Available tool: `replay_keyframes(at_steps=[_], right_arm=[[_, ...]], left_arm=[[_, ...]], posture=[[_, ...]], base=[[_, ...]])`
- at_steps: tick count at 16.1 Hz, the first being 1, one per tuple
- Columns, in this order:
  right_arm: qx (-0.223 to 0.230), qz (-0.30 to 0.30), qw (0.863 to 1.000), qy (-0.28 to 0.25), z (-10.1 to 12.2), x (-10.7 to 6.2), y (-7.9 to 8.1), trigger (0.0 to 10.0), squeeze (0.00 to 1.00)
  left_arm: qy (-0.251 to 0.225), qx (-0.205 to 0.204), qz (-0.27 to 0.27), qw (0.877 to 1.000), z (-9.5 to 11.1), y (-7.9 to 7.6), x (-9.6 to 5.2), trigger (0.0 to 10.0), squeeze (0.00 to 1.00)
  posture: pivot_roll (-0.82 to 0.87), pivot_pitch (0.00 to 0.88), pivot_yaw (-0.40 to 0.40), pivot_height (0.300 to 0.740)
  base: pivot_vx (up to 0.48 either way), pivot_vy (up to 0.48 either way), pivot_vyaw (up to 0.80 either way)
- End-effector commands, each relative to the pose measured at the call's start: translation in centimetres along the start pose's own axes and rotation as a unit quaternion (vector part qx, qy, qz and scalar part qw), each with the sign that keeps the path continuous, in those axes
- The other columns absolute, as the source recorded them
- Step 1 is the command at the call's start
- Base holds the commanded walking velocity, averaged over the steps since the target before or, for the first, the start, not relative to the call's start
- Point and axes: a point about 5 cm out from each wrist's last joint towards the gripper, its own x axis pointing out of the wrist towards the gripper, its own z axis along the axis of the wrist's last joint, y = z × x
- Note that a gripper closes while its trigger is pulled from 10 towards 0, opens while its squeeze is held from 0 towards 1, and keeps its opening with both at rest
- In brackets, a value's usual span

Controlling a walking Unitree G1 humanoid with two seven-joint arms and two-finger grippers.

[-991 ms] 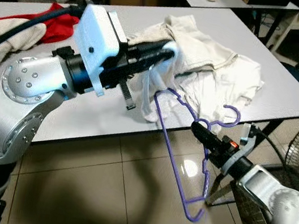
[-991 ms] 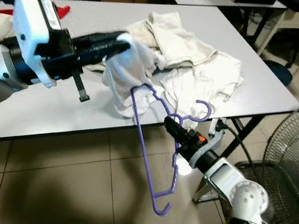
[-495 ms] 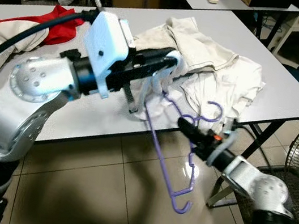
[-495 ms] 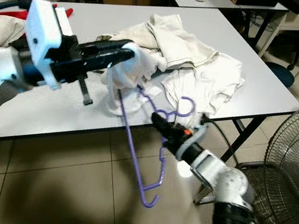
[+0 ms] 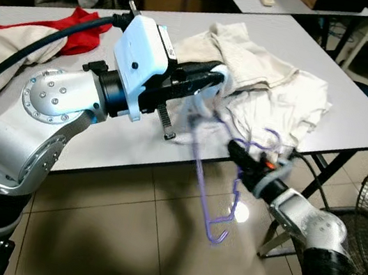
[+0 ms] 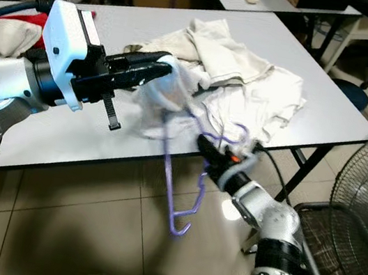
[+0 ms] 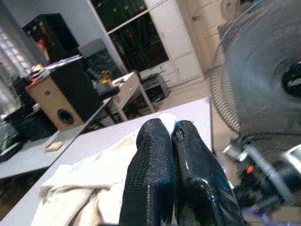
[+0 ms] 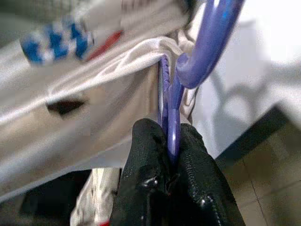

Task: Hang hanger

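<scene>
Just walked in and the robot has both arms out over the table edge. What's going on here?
The right gripper is shut on a purple hanger, holding it tilted off the front edge of the white table. The left gripper pinches a fold of a white garment and lifts it off the table toward the hanger. The hanger's upper end sits right at the lifted cloth.

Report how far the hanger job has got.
Done: the right gripper is shut on the purple hanger, and the left gripper pinches the white garment lifted off the table. In hand: the hanger's upper end is at the garment, blurred. Left: whether it is inside the cloth cannot be told; nothing hangs yet.
</scene>
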Motion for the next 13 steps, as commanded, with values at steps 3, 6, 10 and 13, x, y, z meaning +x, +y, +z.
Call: replay_keyframes(at_steps=[3, 6, 10, 13], right_arm=[[0.003, -0.004, 0.999, -0.037, 1.5, -2.3, 0.4, 10.0, 0.00], [-0.001, -0.011, 0.997, -0.072, 2.8, -4.8, 1.1, 10.0, 0.00], [-0.029, -0.006, 0.994, -0.103, 4.3, -7.7, 3.3, 10.0, 0.00], [-0.006, 0.015, 0.988, -0.152, 5.4, -6.3, 5.4, 10.0, 0.00]], left_arm=[[0.045, 0.031, 0.073, 0.996, -0.6, 2.1, -0.8, 0.0, 0.00], [0.083, 0.057, 0.120, 0.988, -1.5, 3.3, -1.4, 0.0, 0.00], [0.146, 0.113, 0.117, 0.976, -3.8, 3.3, -2.2, 0.0, 0.00], [0.116, 0.096, 0.050, 0.987, -4.6, 0.8, -1.6, 0.0, 0.00]], posture=[[-0.12, 0.054, 0.052, 0.740], [-0.14, 0.057, 0.062, 0.740], [-0.16, 0.062, 0.071, 0.740], [-0.16, 0.064, 0.073, 0.740]], base=[[0.000, 0.000, 0.00], [0.000, 0.000, 0.00], [0.000, 0.000, 0.00], [0.000, 0.000, 0.00]])
